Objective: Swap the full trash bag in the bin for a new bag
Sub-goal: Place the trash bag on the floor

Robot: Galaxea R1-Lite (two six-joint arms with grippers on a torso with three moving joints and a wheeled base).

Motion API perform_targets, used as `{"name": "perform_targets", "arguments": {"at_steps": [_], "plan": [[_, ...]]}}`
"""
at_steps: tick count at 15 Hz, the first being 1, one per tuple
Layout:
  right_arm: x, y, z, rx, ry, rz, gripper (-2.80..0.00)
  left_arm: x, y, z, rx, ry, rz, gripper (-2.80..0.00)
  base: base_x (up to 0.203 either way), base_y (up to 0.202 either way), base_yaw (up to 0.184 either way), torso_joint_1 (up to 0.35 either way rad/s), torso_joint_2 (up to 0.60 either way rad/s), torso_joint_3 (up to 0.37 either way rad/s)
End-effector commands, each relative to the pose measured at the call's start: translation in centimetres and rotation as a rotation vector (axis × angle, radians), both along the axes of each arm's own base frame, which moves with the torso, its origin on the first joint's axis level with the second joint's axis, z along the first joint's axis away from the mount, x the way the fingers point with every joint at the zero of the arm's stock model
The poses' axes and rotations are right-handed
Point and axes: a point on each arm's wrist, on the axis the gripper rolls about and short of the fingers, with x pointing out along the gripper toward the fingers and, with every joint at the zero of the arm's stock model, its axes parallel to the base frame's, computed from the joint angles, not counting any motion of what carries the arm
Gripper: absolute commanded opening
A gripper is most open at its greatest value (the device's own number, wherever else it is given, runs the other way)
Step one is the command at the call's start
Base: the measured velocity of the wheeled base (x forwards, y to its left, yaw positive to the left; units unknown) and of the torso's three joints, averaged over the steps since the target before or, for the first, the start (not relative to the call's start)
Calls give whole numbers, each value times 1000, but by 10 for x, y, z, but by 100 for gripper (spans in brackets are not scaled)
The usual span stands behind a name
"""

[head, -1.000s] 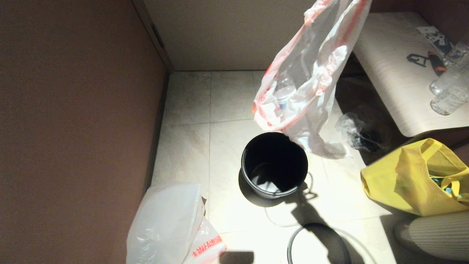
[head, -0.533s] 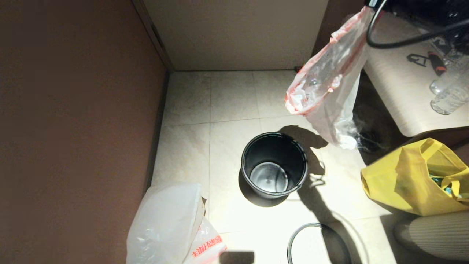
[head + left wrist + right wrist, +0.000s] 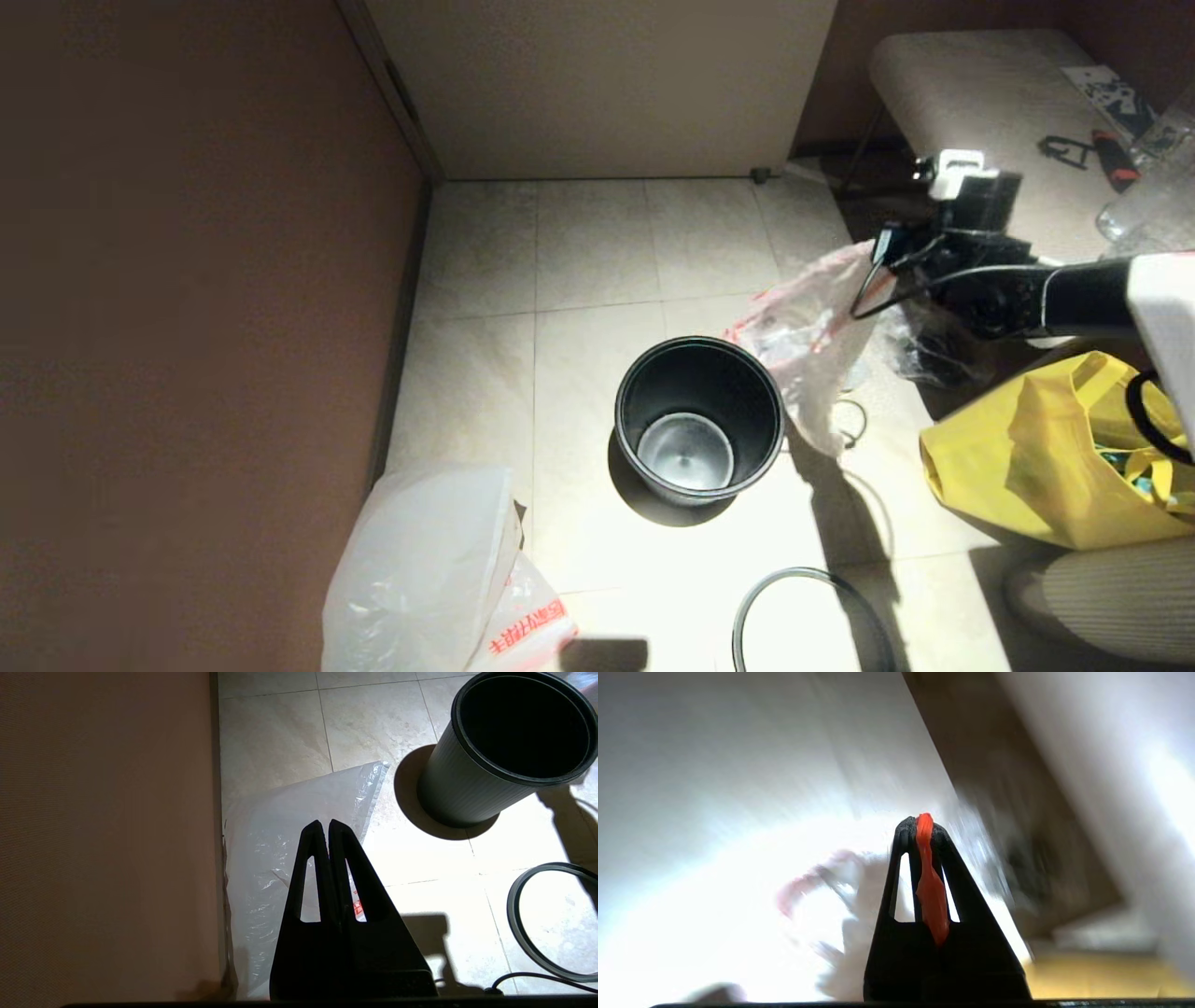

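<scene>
Currently the full trash bag is pinched by an orange-pink handle in the clamped right gripper, right of centre, beside the bin. Lower left, the new bag lies beneath the closed left gripper.

Right gripper holds the full trash bag — beside the bin.

Thin, crinkled, see-through whitish plastic bag with orange-pink handles; round black plastic bin, finely ribbed matt wall; milky white glossy plastic bag; smooth, faintly glossy beige floor tiles.
</scene>
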Motion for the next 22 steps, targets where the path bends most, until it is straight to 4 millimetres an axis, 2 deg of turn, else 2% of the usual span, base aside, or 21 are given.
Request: {"name": "perform_targets", "arguments": {"at_steps": [1, 2, 4, 8, 9, 11, 15, 22], "plan": [[29, -11, -77, -13, 150, -34, -280, 0, 0, 0, 0, 0, 0, -280, 0, 0, 0, 0, 0, 0], [33, -16, -93, -18, 214, -50, -280, 0, 0, 0, 0, 0, 0, -280, 0, 0, 0, 0, 0, 0], [35, -22, -109, -8, 327, -80, -280, 0, 0, 0, 0, 0, 0, -280, 0, 0, 0, 0, 0, 0], [34, -22, -108, 18, 324, -83, -280, 0, 0, 0, 0, 1, 0, -280, 0, 0, 0, 0, 0, 0], [34, -22, -106, 21, 320, -83, 0, 0, 0, 0, 0, 0, 0, -280, 0, 0, 0, 0, 0, 0], [29, -22, -96, 44, 323, -84, 0, 0, 0, 0, 0, 0, 1, -280, 0, 0, 0, 0, 0, 0], [7, -19, -57, 261, 353, 0, 0, 0, 0, 0, 0, 0, 1, -280, 0, 0, 0, 0, 0, 0], [-18, -16, -16, 493, 364, 149, 0, 0, 0, 0, 0, 1, 1, -280, 0, 0, 0, 0, 0, 0]]}}
